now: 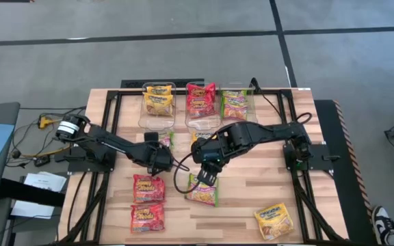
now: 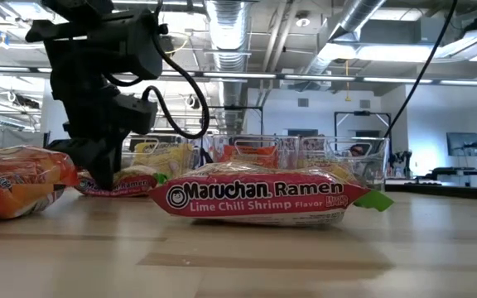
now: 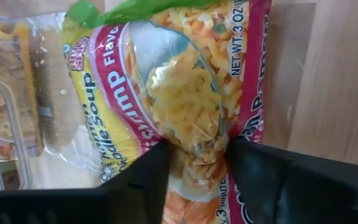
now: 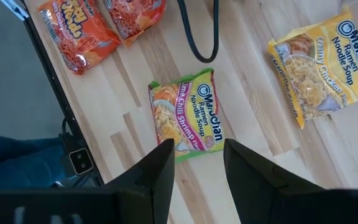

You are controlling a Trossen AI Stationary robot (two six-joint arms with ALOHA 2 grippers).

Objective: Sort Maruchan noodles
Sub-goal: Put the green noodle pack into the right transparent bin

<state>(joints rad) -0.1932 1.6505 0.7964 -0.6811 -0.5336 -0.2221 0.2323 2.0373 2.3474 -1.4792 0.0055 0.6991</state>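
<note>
Fingers of the left gripper (image 3: 194, 165) pinch a green-edged crinkly shrimp ramen packet (image 3: 185, 93). Right gripper (image 4: 197, 165) hovers empty and parted, directly above a green lime-chili packet (image 4: 185, 115) lying lengthwise toward it.

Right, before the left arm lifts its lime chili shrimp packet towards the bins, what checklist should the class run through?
1. Left gripper has a finger on each side of the green packet: ok.
2. Grip firm enough to lift: cannot tell.
3. Clear bin stands at the table's back edge, with a matching packet inside: ok.
4. Right gripper is open over the second green packet, apart from the left gripper: ok.
5. Black cable looping between the two grippers will not snag: cannot tell.
</note>
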